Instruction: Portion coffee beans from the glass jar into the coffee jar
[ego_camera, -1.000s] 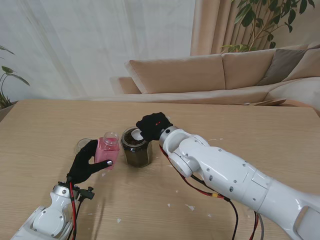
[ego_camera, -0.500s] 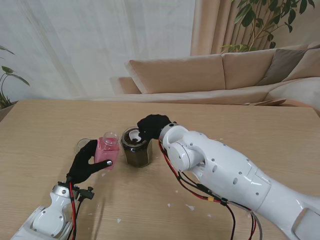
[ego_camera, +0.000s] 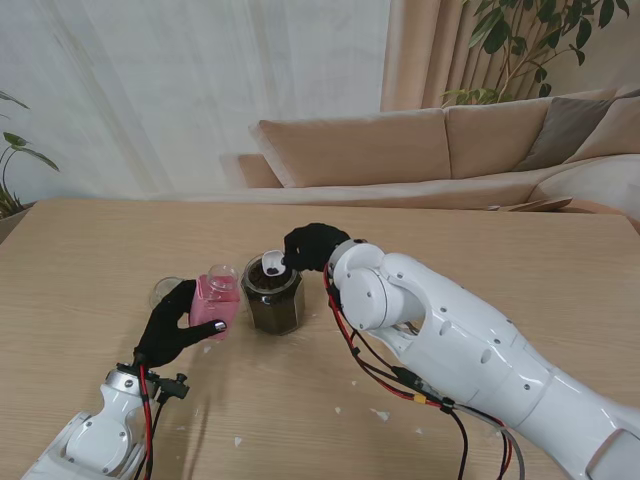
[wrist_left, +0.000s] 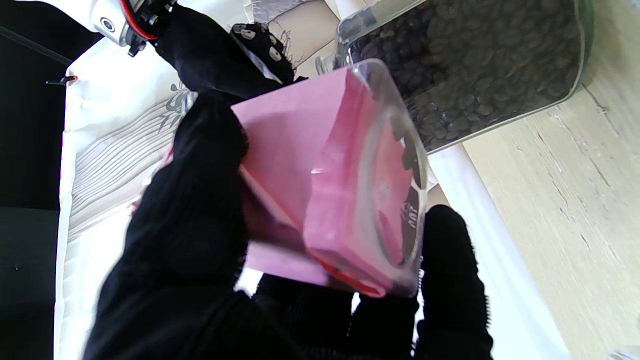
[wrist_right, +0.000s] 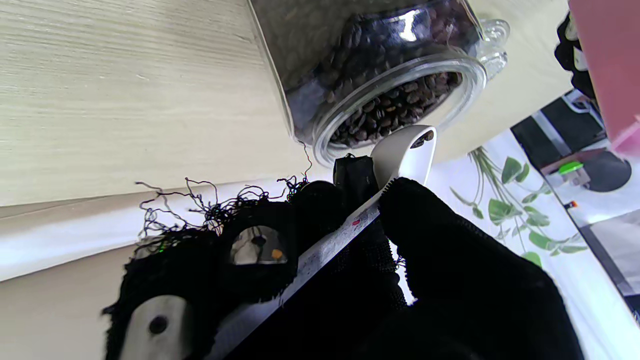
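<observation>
Spoon (ego_camera: 275, 263) now over glass jar (ego_camera: 272, 297) rim.

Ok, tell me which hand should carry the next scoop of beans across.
Right. The right hand already holds the white scoop at the glass jar mouth; the left hand is busy holding the pink coffee jar.

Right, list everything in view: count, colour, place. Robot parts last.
glass jar: one, clear, dark coffee beans inside, open, table centre.
coffee jar: one, pink with clear rim, left of the glass jar, held tilted.
spoon: one, white, over the glass jar's mouth, a few beans in it.
lid: one, clear, left of the coffee jar, partly hidden.
table: one, light wood.
sofa: one, beige, beyond the table.
plants: two, green, far right and far left.
left hand: black glove, gripping the coffee jar.
right hand: black glove, holding the spoon.
</observation>
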